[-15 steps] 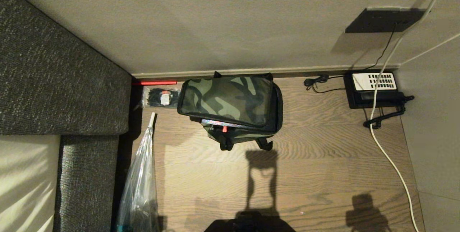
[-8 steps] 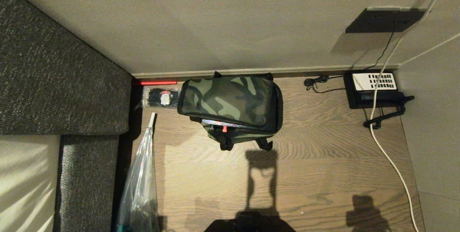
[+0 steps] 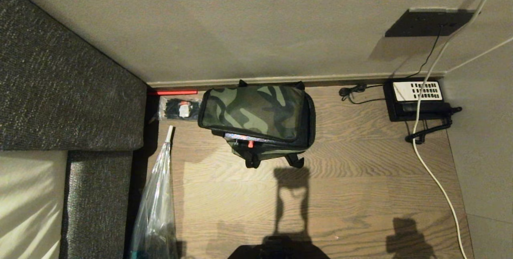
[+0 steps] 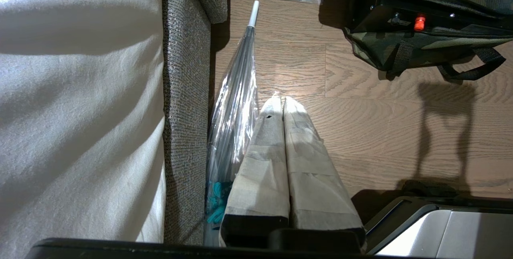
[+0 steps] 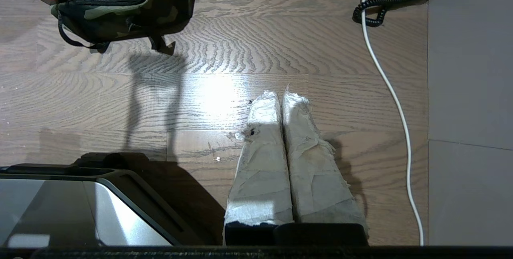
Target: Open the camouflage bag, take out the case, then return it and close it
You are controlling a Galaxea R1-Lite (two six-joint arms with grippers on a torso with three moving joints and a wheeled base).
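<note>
Against the wall, camouflage bag [image 3: 256,114] lid down, both grippers closed, parked.

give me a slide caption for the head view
Camouflage bag on the wood floor against the wall, lid down, black telephone to its right, neither gripper in view.

Nothing differs from the earlier pictures: the bag [image 3: 256,114] by the wall shows no shift, and no arm enters the head view.
</note>
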